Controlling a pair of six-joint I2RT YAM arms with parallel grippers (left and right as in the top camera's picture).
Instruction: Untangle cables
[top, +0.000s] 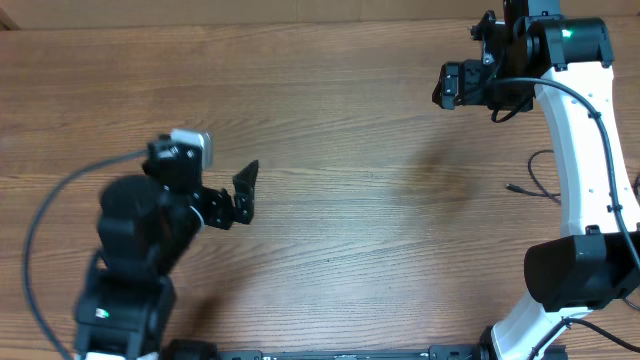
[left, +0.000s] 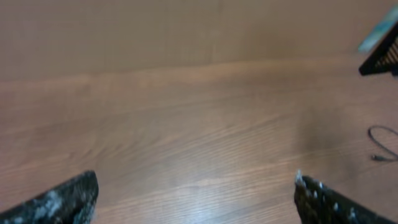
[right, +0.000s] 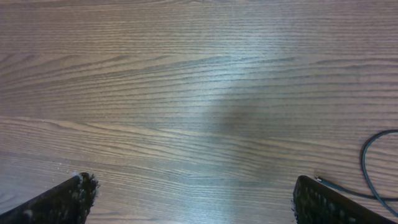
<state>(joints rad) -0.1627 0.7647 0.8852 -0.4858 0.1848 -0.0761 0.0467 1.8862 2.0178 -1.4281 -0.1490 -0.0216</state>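
Left gripper (top: 246, 194), near left, jaws released, empty. Right gripper (right: 193, 202), far right, released, empty. 1 thin black cable (top: 532, 186) lies on table (top: 350, 120), right side.

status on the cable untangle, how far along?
Done: can't judge. The only cord showing is one thin black cable with a plug tip, lying loose by the white right arm, with no knot visible. In hand: nothing; the left claw and right claw are both open and empty over the brown wooden table. Left: any grasping or separating; other cables, if any, are out of view.
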